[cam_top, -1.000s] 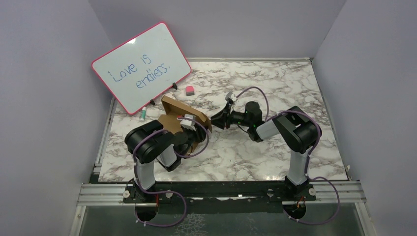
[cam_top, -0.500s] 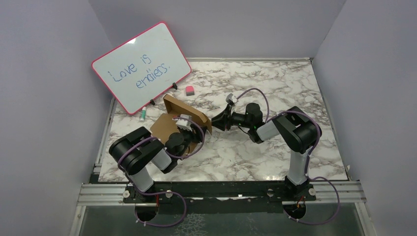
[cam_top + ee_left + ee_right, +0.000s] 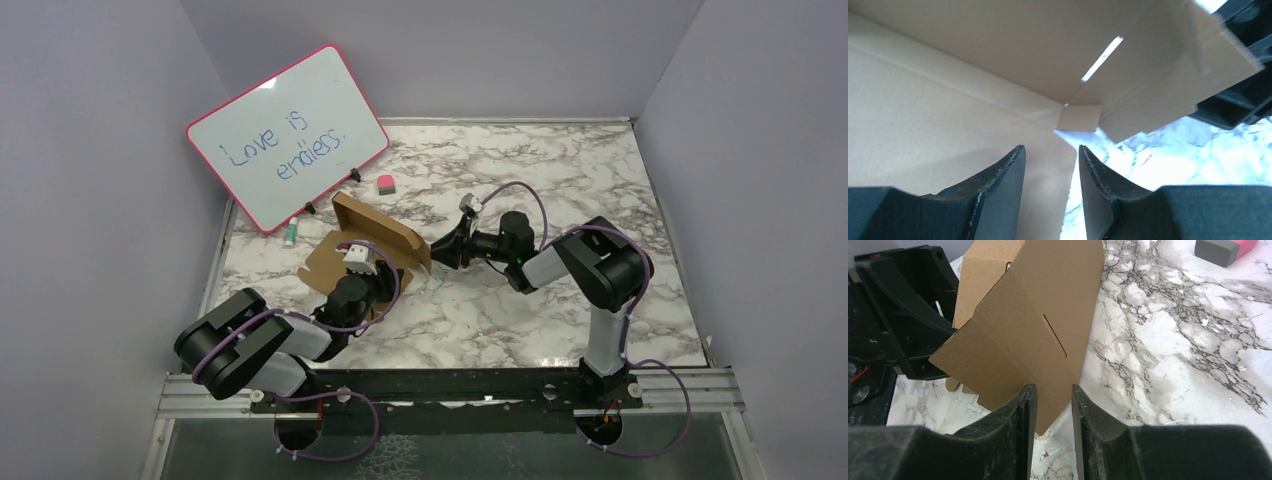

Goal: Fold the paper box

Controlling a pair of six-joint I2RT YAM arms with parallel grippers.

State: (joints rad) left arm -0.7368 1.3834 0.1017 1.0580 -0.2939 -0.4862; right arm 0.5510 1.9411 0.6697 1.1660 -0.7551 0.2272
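The paper box [image 3: 372, 226] is brown cardboard, partly folded, with one long wall raised and its base panel [image 3: 938, 110] flat on the marble. My left gripper [image 3: 380, 278] reaches in low from the near left. In its wrist view it [image 3: 1050, 149] stands open, with the base panel's edge running through the gap just beyond the tips and the inside corner ahead. My right gripper [image 3: 437, 252] sits at the box's right end. Its jaws [image 3: 1053, 387] are a little apart, and the raised wall's [image 3: 1028, 340] lower corner shows face-on between the fingertips. Whether they touch it is unclear.
A pink-rimmed whiteboard [image 3: 288, 135] leans at the back left. A pink and grey eraser [image 3: 385, 183] lies behind the box, also in the right wrist view as the eraser [image 3: 1225, 247]. A green-capped marker [image 3: 290, 232] lies left of the box. Grey walls enclose the table.
My left arm has swung out to the near left, uncovering more of the box's flat panel. Its gripper stays at the box's near edge. The right arm has not moved.
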